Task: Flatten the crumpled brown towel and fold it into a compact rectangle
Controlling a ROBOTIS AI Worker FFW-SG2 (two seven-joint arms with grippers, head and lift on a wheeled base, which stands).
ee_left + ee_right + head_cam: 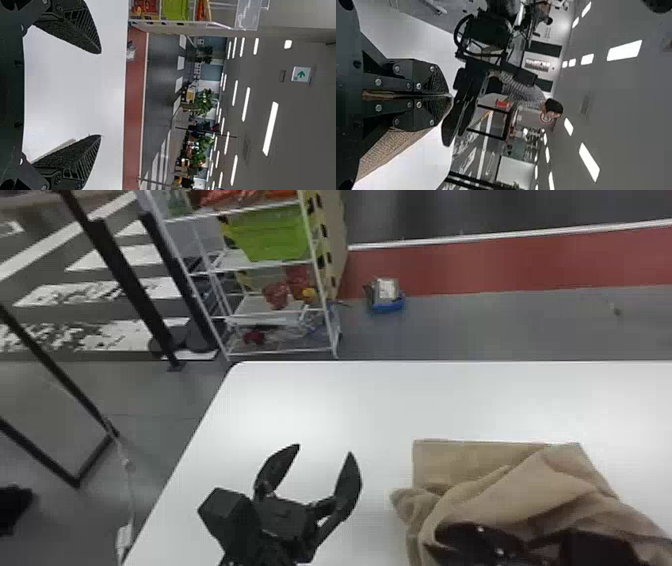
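Note:
The brown towel (500, 495) lies rumpled at the table's right, its far-left corner flat and the rest in loose folds. Over its near part is my right gripper (470, 540), partly lost among the folds. In the right wrist view the right gripper (450, 95) has its fingers pressed together, with towel cloth (391, 146) running behind them to the tips. My left gripper (325, 450) stands open above the table, left of the towel and apart from it. Nothing is between the fingers of the left gripper (100, 94) in its wrist view.
The white table (360, 400) has its left edge beside my left arm. Beyond its far edge stand a shelf rack (275, 352) with a green bin (272, 232) and, on the floor, a small blue container (387, 307).

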